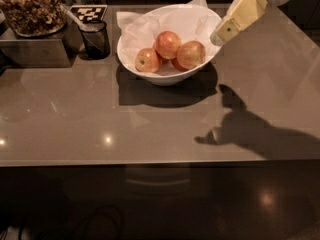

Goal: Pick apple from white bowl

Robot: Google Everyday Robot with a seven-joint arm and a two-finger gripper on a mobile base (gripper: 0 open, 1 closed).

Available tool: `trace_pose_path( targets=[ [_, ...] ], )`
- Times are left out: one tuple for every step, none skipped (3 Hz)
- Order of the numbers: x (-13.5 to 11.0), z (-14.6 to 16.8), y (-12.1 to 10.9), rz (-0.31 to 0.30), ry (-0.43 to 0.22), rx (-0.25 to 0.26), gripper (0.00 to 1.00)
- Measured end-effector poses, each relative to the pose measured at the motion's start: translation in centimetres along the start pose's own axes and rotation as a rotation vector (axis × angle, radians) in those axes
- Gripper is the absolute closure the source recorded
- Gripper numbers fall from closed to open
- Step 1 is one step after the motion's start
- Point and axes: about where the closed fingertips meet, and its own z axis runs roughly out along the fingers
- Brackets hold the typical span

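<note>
Hovering beside one white bowl [165, 78], one claw [220, 36], state unclear; four apples [190, 54] inside.

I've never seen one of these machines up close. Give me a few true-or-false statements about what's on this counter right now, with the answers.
1. The apples lie in the white bowl. True.
2. The gripper carries an apple. False: it carries none and hangs in the air by the bowl's right rim.
3. The bowl is lined with white paper. True.
4. The dark mesh cup stands to the right of the bowl. False: in the picture it stands to the bowl's left, on the countertop.
</note>
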Motion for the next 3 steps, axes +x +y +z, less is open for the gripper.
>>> trace_pose_path(
  targets=[
    [0.2, 0.1, 0.2, 0.009, -0.020, 0.016, 0.00],
    [-1.2, 2.2, 0.3, -0.013, -0.054, -0.023, 0.00],
    [-3.6, 4.5, 0.7, -0.073, -0.065, -0.076, 0.00]
  ],
)
